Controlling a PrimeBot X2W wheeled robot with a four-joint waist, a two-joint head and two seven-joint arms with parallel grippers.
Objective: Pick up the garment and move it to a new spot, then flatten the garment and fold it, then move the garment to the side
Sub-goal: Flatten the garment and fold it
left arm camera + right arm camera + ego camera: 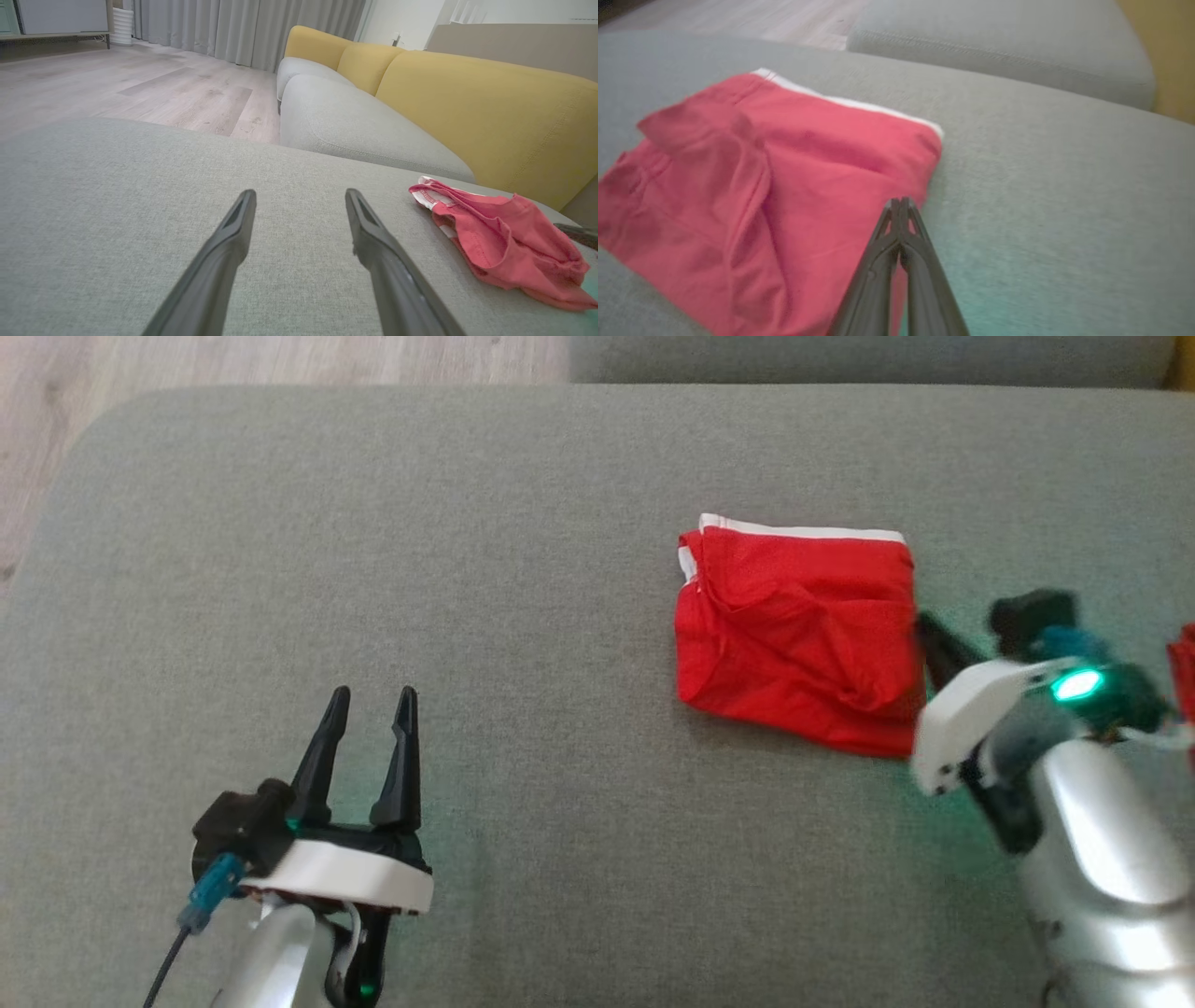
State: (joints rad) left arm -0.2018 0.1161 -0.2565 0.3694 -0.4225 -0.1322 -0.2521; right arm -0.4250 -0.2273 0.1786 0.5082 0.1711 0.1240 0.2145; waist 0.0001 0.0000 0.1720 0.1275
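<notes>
- Underneath, spanning the head view: grey cushion (pixel 467 523), with wood floor (pixel 280 359) past its far left corner.
- Lying on the cushion's right half, well apart from the left side: red garment (pixel 798 635), folded to a rough rectangle, flat but creased.
- Long axis running left to right across the robot's front, the right end sitting slightly nearer; white-trimmed edge turned to the far side, away from the robot.
- Nearer by far: right gripper (pixel 929 635), reaching in from the garment's right, fingers aimed forward and leftward across that long axis, tips at the right-hand edge.
- Pressed fully together in the right wrist view, tips over the red border; cloth pinched or not, cannot tell.
- Parked low on the left, well clear of the cloth: left gripper (pixel 373 693), spread wide, holding nothing, pointing away from the robot.
- Judged as folded already; likely next, a sideways shift led from the right edge.
</notes>
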